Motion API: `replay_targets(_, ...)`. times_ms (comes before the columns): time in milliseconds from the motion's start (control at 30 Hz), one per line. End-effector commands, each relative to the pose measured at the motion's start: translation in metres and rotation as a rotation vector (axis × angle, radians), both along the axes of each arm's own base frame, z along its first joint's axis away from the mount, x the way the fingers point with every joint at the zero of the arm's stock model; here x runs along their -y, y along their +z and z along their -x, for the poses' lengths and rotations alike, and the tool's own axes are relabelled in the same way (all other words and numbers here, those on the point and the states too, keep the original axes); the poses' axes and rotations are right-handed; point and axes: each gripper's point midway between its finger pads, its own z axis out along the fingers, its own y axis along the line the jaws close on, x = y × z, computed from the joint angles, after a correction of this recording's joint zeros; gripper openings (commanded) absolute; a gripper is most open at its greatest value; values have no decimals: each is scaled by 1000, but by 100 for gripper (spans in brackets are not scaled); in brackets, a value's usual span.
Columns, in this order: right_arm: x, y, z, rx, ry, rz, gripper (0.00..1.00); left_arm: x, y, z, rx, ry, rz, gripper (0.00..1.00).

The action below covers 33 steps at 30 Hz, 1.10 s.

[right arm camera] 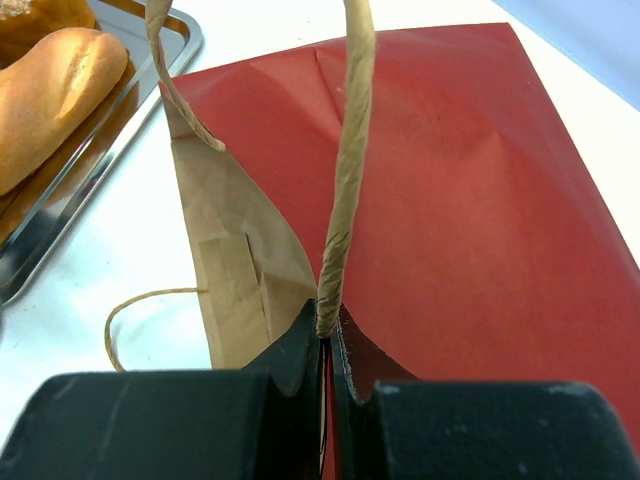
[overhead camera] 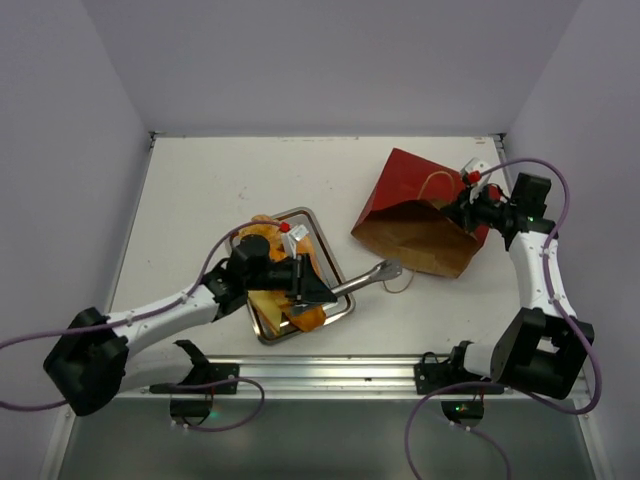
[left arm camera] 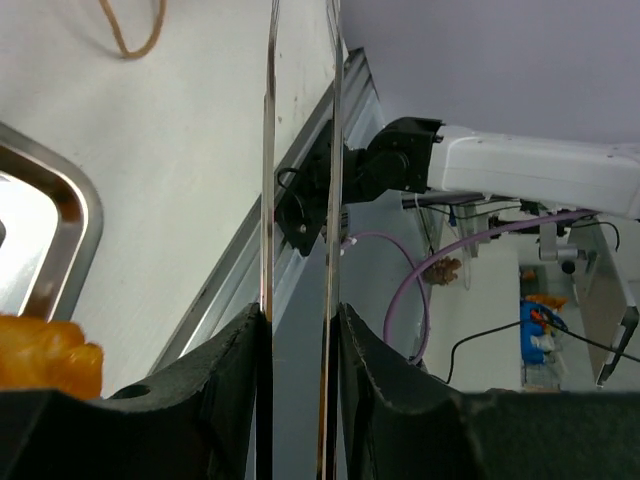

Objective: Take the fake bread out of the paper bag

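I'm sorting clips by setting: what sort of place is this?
Probably a robot lab work cell: a white table boxed in by plain walls, the left arm and right arm bolted to a metal rail, cables trailing behind.

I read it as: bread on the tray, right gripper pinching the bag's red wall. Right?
Yes. The right gripper is shut on the paper bag's red wall at the rim, beside the string handle; the right wrist view shows it. The bread is on the tray.

Robot lab test cell: white table (overhead camera: pixel 220 180), plain walls (overhead camera: pixel 330 60), alu rail (overhead camera: pixel 330 372), purple cables (left arm camera: pixel 418 290); cluttered equip. bench (left arm camera: pixel 545 320) in bkgd.
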Motion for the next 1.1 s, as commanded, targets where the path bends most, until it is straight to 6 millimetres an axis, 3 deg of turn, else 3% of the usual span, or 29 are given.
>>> replay_targets(0,-7,-4,6,-5,59,-22,4,39,36,-17,115,5,90,37)
replay_targets(167,-8,1,4,-18,44,-55,4,77,30,-28,162,27,53,36)
replay_targets(333,-9,9,1,-39,7,-106,4,124,25,-53,260,84,-22,36)
replay_targets(400,-9,14,-1,-29,1,-114,4,136,4,-59,312,90,-112,36)
replay_targets(433,-10,15,-1,-29,1,-121,4,149,15,-66,367,124,-125,36)
replay_targets(500,-12,19,-2,-31,-3,-146,4,156,-10,-71,427,116,-223,36)
replay_targets(567,-13,24,-1,-37,-6,-168,4,164,-11,-80,507,138,-264,36)
replay_targets(600,-14,25,-1,-36,-4,-174,4,168,-23,-82,520,131,-297,36)
replay_targets(700,-16,28,-1,-37,3,-188,4,172,-34,-97,607,162,-369,36)
replay_targets(1067,-19,30,1,-36,17,-204,4,182,-49,-129,922,153,-535,39)
